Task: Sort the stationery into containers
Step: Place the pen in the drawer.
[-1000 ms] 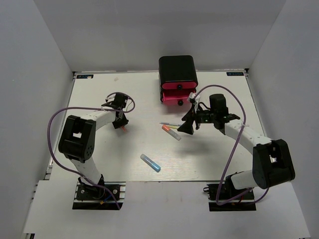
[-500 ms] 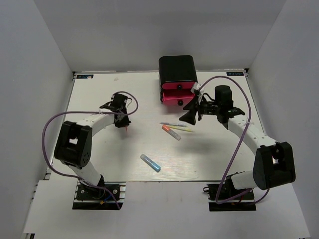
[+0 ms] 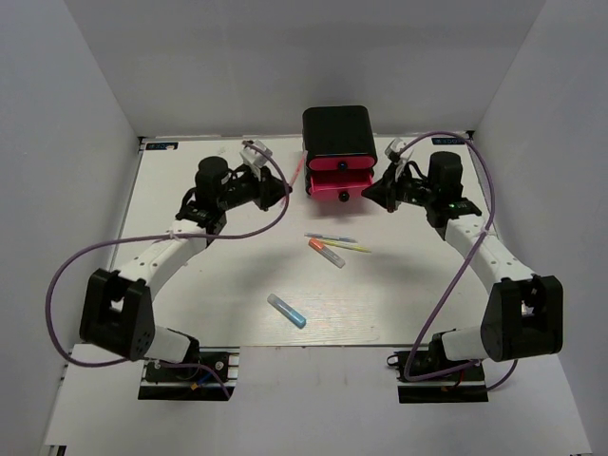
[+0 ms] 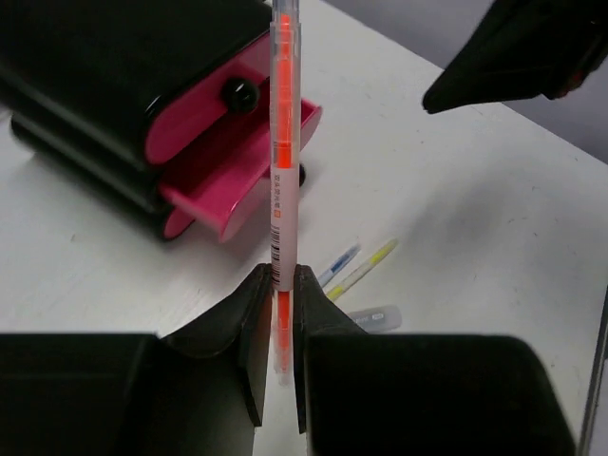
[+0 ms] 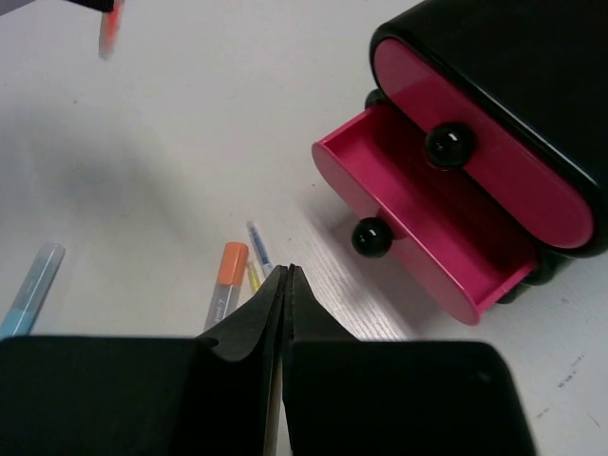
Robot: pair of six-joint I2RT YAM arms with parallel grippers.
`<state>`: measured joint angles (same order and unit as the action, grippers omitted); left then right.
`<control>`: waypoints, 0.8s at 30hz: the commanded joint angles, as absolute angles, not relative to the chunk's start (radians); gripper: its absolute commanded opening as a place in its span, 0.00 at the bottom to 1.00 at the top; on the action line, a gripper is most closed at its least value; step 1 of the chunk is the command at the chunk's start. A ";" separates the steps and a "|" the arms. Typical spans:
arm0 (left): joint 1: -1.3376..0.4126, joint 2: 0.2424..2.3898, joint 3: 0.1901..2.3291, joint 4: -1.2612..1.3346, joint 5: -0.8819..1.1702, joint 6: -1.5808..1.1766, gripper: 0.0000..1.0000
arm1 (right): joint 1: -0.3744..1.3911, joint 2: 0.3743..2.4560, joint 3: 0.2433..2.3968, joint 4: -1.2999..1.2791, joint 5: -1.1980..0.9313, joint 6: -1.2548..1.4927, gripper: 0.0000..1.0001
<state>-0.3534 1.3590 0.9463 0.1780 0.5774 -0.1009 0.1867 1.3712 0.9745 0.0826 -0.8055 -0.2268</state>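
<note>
My left gripper point(image 4: 282, 313) was clamped on the red pen point(image 4: 283, 142), just left of the box point(image 3: 337, 133). Its middle drawer point(image 5: 418, 237) stood open. Right gripper point(image 5: 287, 285) was pinched together, empty, right of the box. Blue marker point(image 3: 286, 311) lay on the table point(image 3: 190, 304).

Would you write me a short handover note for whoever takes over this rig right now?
Left gripper: shut on the red pen, held above the table just left of the black box.
Right gripper: shut, empty, at the box's right.
Middle drawer is open, and no item shows inside; top drawer is closed.
On the table: bluish pen, yellow pen, orange-grey marker, blue marker.
Left to do: drop the red pen in, then sort those four.
</note>
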 commanded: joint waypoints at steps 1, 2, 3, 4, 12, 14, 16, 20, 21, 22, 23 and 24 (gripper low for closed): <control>-0.376 1.452 1.028 0.356 0.799 0.046 0.00 | 0.167 1.339 0.985 0.144 -0.773 -0.210 0.00; -0.385 1.474 1.064 0.370 0.808 0.076 0.00 | 0.158 1.335 0.983 0.144 -0.770 -0.210 0.00; -0.385 1.498 1.084 0.382 0.808 0.077 0.00 | 0.152 1.332 0.982 0.144 -0.759 -0.210 0.00; -0.394 1.523 1.103 0.406 0.808 0.087 0.00 | 0.149 1.330 0.980 0.147 -0.755 -0.210 0.00; -0.439 1.770 1.273 0.502 0.804 0.120 0.00 | 0.098 1.299 0.945 0.181 -0.729 -0.175 0.05; -0.448 1.808 1.311 0.502 0.782 0.120 0.00 | 0.091 1.298 0.937 0.184 -0.730 -0.175 0.06; -0.468 1.859 1.345 0.492 0.769 0.130 0.00 | 0.083 1.293 0.927 0.186 -0.738 -0.173 0.10; -0.479 1.923 1.385 0.483 0.718 0.153 0.00 | 0.072 1.284 0.916 0.184 -0.755 -0.173 0.14; -0.489 1.934 1.396 0.474 0.697 0.163 0.00 | 0.072 1.282 0.911 0.183 -0.753 -0.170 0.14; -0.489 1.945 1.396 0.474 0.686 0.163 0.01 | 0.066 1.279 0.908 0.183 -0.761 -0.170 0.15; -0.489 1.965 1.410 0.474 0.686 0.173 0.01 | 0.066 1.281 0.904 0.183 -0.761 -0.166 0.15; -0.498 1.974 1.423 0.459 0.664 0.187 0.01 | 0.063 1.278 0.899 0.183 -0.765 -0.163 0.15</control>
<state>-0.4850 1.9739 1.3670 0.4702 0.7109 0.1398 0.0731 1.3144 0.9127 0.1490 -0.7418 -0.1749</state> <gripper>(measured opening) 0.235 0.151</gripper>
